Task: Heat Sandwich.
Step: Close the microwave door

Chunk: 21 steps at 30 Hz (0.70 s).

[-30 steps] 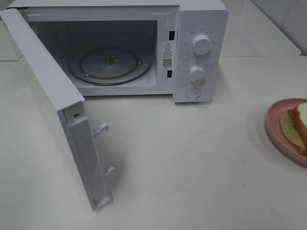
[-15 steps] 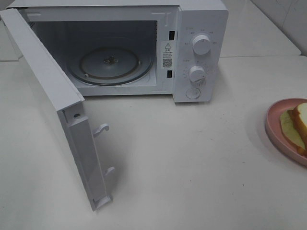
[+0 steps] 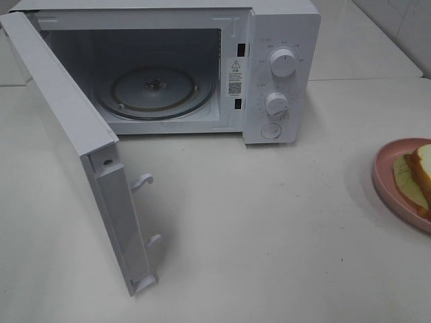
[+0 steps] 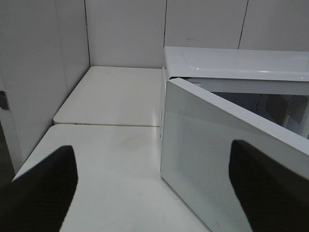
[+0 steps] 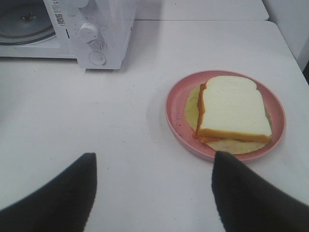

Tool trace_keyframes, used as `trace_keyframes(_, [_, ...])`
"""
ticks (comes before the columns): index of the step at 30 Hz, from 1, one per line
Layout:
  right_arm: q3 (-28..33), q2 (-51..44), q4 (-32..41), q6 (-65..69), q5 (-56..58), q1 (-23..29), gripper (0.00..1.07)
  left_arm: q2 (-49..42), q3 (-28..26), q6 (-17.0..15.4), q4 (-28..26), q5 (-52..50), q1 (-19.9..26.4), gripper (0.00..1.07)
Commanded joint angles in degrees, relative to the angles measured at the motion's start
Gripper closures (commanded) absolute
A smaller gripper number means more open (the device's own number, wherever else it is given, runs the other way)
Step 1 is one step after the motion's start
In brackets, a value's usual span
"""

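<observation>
Sandwich (image 5: 234,108): 1, on 1 pink plate (image 5: 176,104), 3 o'clock.
Microwave (image 3: 283,27): 1, door open.
Left claw (image 4: 153,186): apart, empty.
Right claw (image 5: 154,193): apart, empty.

A white microwave (image 3: 202,67) stands at the back of the white desk (image 3: 269,235), its door (image 3: 74,134) swung wide open. A glass turntable (image 3: 155,91) lies inside. Two knobs (image 3: 282,62) sit on its panel. A round pink plate (image 5: 176,108) rests near the desk's right edge.
</observation>
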Motion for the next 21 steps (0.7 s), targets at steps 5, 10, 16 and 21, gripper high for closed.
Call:
trace_keyframes(5, [0.11,-1.43,-0.06,-0.52,-0.29,-0.23,0.41,2.92,4.76,-0.34,-0.8,-6.59,-1.43,0.26])
trace_keyframes(10, [0.11,-1.43,-0.06,-0.52,-0.29,-0.23,0.41,6.3,6.88,-0.34,-0.8,-11.46,-5.27,0.26])
trace_keyframes(16, [0.11,-1.43,-0.06,-0.52,-0.29,-0.23,0.41,13.41,8.71,-0.34,-0.8,-18.05,-11.52,0.26])
trace_keyframes(21, [0.11,-1.43,-0.06,-0.52,-0.29,-0.23,0.41,20.68,10.43,-0.34,-0.8,-26.3,-13.87,0.29])
